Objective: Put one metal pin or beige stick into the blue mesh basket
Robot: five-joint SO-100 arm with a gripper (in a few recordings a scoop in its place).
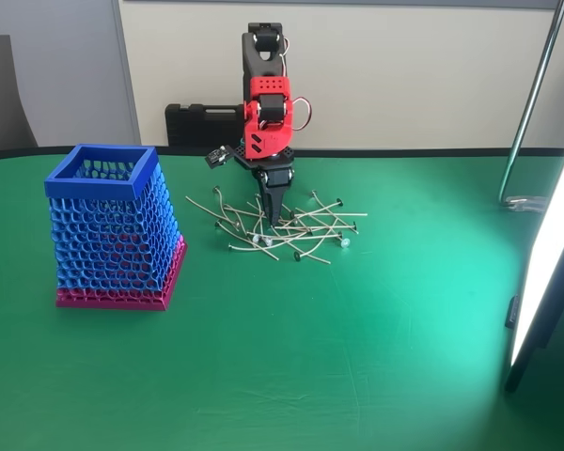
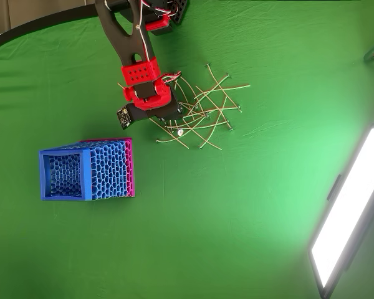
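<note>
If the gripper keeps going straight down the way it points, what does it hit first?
Most likely the pile of thin beige sticks directly beneath the gripper; its tips look at or just above them, though depth is unclear.

I see a green cloth-covered table (image 1: 357, 376); a scattered pile of beige sticks (image 1: 291, 230) lies on it, well apart from the blue mesh basket (image 1: 113, 230) standing upright.
</note>
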